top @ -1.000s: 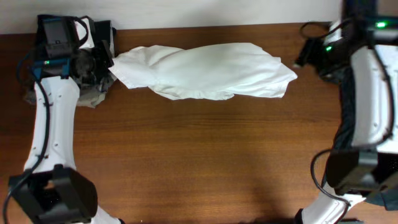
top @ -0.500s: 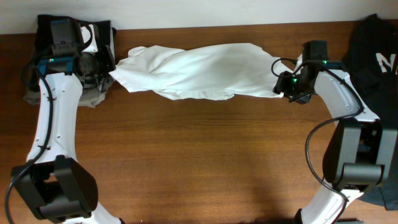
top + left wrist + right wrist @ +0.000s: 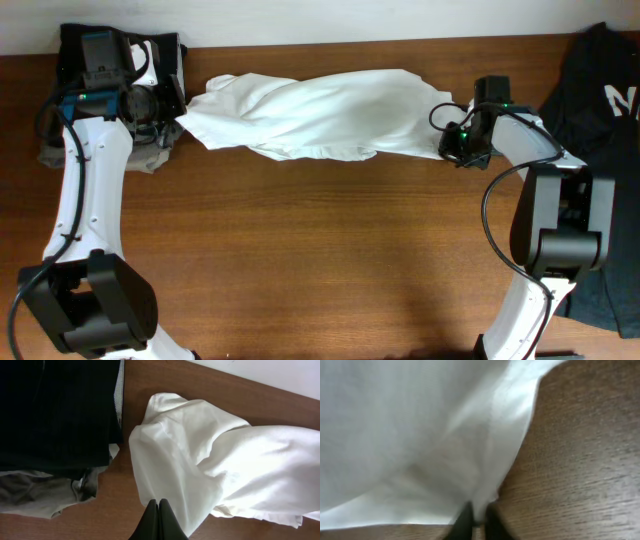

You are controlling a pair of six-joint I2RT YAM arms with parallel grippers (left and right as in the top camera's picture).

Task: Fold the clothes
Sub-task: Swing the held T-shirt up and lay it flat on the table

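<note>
Wooden table bears T-shirt stretched left-right.

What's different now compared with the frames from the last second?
The right gripper swung in from the far right to the right end of the white T-shirt and now pinches its edge. The left gripper stayed at the left end, and the shirt lies bunched as before.

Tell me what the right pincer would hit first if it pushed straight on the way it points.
The white T-shirt: its edge already lies between the fingertips of the right pincer, so it would press into cloth at once. Depth past that is unclear.
</note>
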